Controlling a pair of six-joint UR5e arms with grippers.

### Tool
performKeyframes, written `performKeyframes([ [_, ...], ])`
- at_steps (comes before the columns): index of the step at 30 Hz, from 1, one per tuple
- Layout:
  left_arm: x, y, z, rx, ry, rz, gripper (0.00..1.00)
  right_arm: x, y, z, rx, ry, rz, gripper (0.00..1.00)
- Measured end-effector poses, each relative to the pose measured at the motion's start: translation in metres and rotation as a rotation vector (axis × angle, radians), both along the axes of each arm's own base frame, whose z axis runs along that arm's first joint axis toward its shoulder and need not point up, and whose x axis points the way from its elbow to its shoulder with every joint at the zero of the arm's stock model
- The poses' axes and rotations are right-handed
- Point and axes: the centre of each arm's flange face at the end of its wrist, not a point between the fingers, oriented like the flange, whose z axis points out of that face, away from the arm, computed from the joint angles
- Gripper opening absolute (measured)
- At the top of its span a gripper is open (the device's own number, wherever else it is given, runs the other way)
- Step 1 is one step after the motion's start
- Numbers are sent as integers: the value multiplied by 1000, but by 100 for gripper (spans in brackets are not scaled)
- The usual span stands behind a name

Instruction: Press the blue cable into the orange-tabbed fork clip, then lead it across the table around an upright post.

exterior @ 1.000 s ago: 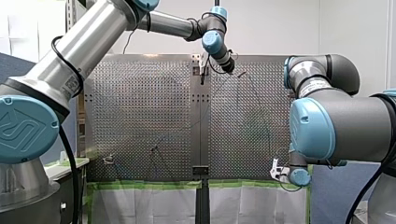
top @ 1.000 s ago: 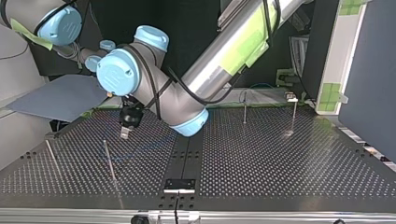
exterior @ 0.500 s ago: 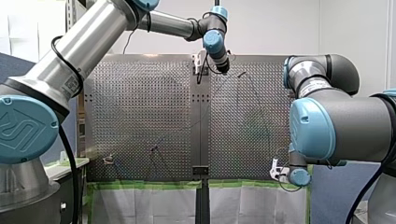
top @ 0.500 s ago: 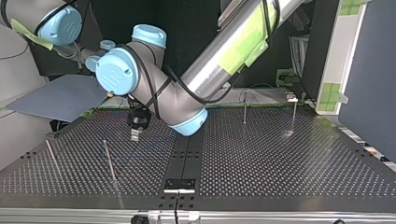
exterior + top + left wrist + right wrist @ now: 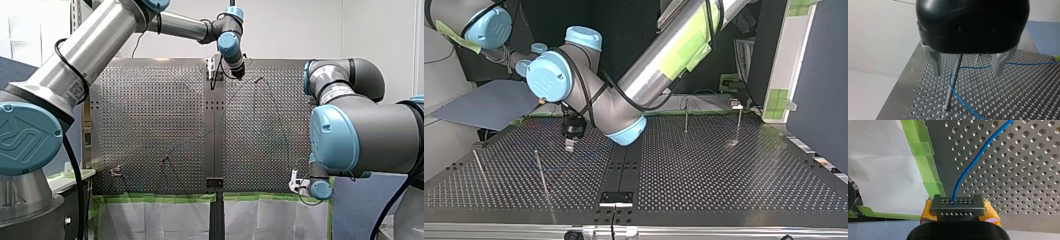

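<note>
Left end effector (image 5: 967, 73) stands wide open beside the post (image 5: 954, 75) — sideways drift could drag the blue cable (image 5: 963, 102) off it.

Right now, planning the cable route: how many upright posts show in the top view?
4. First post near the left edge, second post beside it, third post right of my left arm, fourth post further right. Others may be hidden.
</note>
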Motion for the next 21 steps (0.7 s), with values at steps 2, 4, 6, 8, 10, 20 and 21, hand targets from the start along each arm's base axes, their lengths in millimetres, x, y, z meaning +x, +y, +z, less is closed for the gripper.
performKeyframes([
  [2,0,0,0,0,0,0,100,0,0,0,0,0,0,0],
  [4,0,0,-1,1,1,0,100,0,0,0,0,0,0,0],
  [6,0,0,0,1,1,1,100,0,0,0,0,0,0,0],
  [8,0,0,0,1,1,2,100,0,0,0,0,0,0,0],
  [10,0,0,0,1,2,3,100,0,0,0,0,0,0,0],
  [20,-1,0,-1,-5,8,2,100,0,0,0,0,1,2,0],
  [21,-2,0,-2,-4,12,2,100,0,0,0,0,1,1,0],
])
